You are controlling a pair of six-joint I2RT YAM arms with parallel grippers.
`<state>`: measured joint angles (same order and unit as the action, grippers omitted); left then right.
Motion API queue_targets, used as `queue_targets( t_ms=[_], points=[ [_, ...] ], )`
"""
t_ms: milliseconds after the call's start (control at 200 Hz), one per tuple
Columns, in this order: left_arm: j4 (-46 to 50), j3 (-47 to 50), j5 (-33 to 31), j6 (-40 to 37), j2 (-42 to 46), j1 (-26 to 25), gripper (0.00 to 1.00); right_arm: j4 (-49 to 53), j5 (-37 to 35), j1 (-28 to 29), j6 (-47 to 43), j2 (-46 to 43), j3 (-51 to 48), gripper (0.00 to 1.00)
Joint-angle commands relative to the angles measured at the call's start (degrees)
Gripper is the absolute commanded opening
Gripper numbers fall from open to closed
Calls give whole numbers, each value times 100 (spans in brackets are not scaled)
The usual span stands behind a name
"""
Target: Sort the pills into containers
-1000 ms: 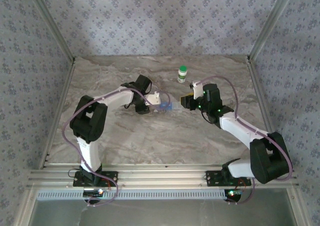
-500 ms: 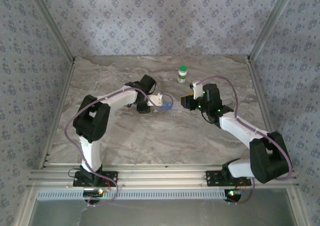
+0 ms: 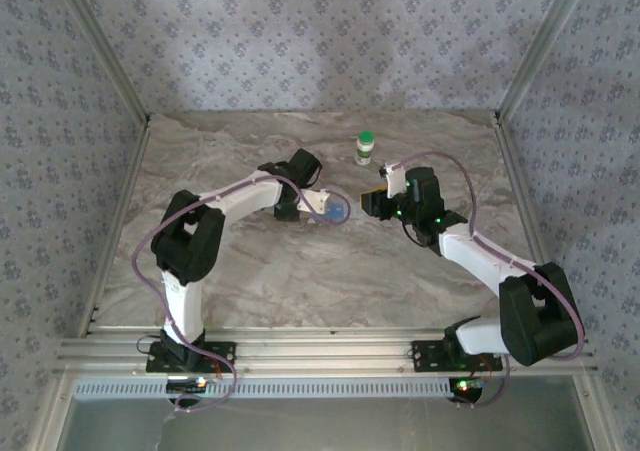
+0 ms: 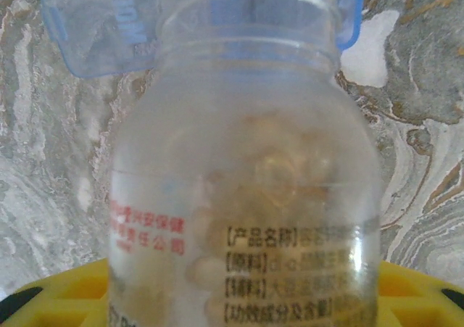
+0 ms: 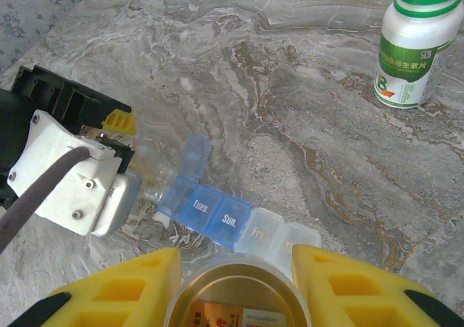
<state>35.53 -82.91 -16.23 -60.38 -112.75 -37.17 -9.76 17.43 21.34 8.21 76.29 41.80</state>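
Observation:
My left gripper (image 4: 243, 298) is shut on a clear pill bottle (image 4: 246, 196) with no cap; yellowish pills (image 4: 275, 175) show through its wall. The bottle's mouth lies against the blue pill box (image 4: 101, 30). In the right wrist view the pill box (image 5: 217, 214) lies flat with one end lid (image 5: 196, 154) flipped open, and the left gripper (image 5: 72, 175) brings the bottle mouth to that open compartment. My right gripper (image 5: 235, 283) is shut on a round bottle cap (image 5: 235, 298) with a gold lining, just near of the box. From above, the grippers (image 3: 318, 204) (image 3: 372, 203) face each other across the box (image 3: 336, 211).
A white bottle with a green cap (image 5: 409, 44) stands upright behind the box, also seen from above (image 3: 365, 148). The marble table (image 3: 300, 271) has free room in front and to the left. Patterned walls close in three sides.
The left arm has shifted a little to the right and its wrist has turned, tipping the bottle further toward the pill box. The right arm has not moved.

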Motion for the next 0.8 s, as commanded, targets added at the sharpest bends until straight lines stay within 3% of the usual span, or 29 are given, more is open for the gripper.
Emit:
queue_targets(
  t_ms=[0, 795],
  points=[
    [101, -107, -355, -308, -97, -113, 6, -98, 76, -38, 106, 17, -12, 0],
    [-217, 33, -842, -569, 17, -308, 7, -88, 130, -29, 128, 49, 12, 0]
  ],
)
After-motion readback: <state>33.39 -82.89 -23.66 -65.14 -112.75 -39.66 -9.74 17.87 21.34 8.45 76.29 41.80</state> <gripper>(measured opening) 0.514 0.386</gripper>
